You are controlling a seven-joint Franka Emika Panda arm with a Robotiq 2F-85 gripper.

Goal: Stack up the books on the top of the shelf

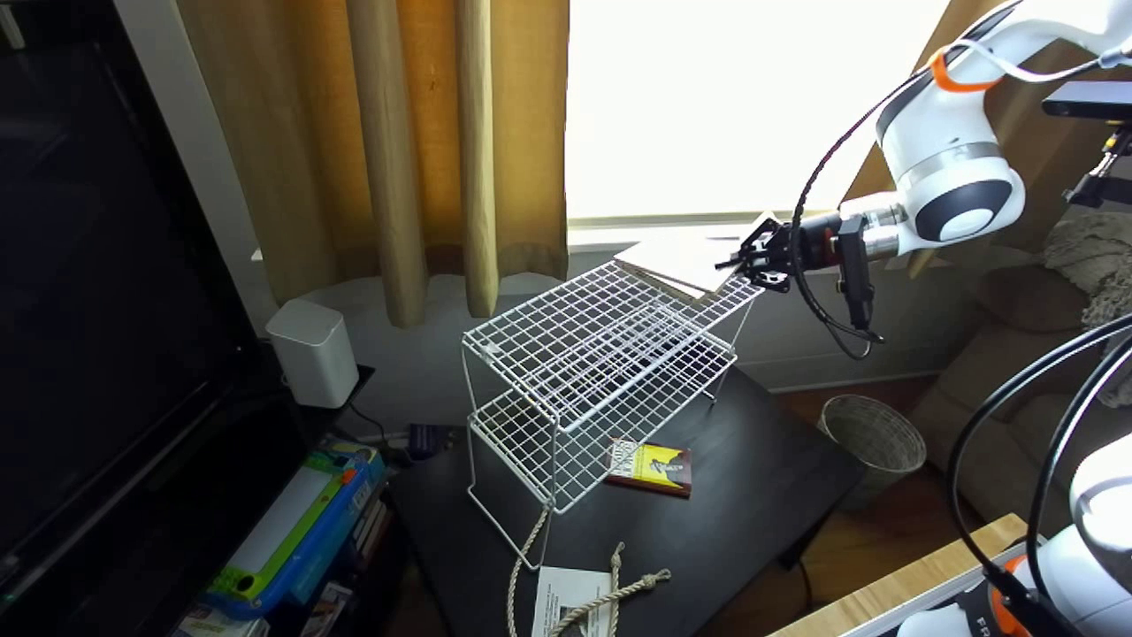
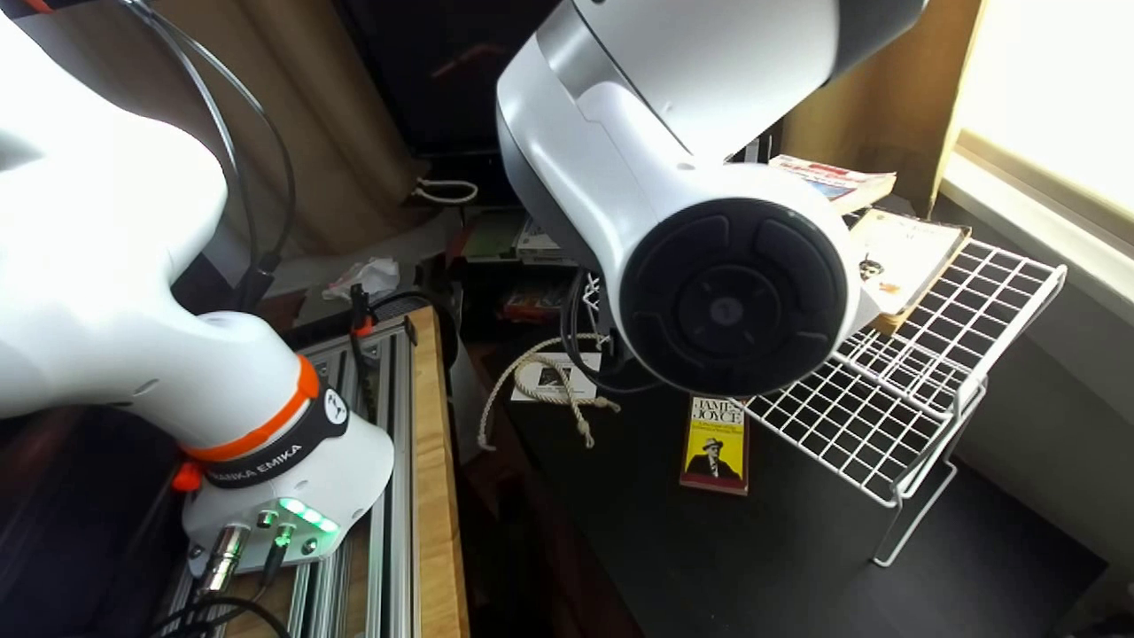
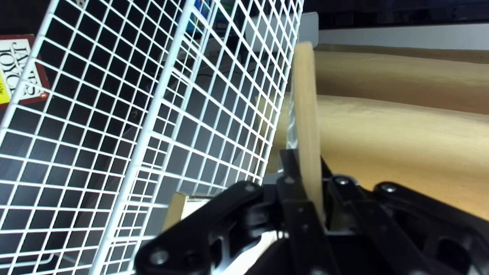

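Observation:
The white wire shelf [image 1: 559,425] stands on a dark table and shows in all views [image 2: 1059,275] [image 3: 140,147]. My gripper [image 1: 730,263] is at the shelf top's window-side end, shut on a book. In the wrist view the jaws [image 3: 305,164] hold this book by its edge [image 3: 305,110], slightly above the top grid. An exterior view shows the held book's red-and-blue cover [image 2: 828,182]; the arm hides the gripper there. A cream book [image 2: 908,252] lies flat on the shelf top, partly seen in the wrist view [image 3: 193,206]. Elsewhere the books overlap, washed out [image 1: 676,258].
A yellow James Joyce paperback [image 1: 653,467] lies on the dark table [image 1: 752,495] beside the shelf. A rope [image 1: 610,597] and a white card [image 1: 562,591] lie near the shelf's leg. A curtain [image 1: 478,177] and window sill [image 2: 1001,190] stand close behind the shelf.

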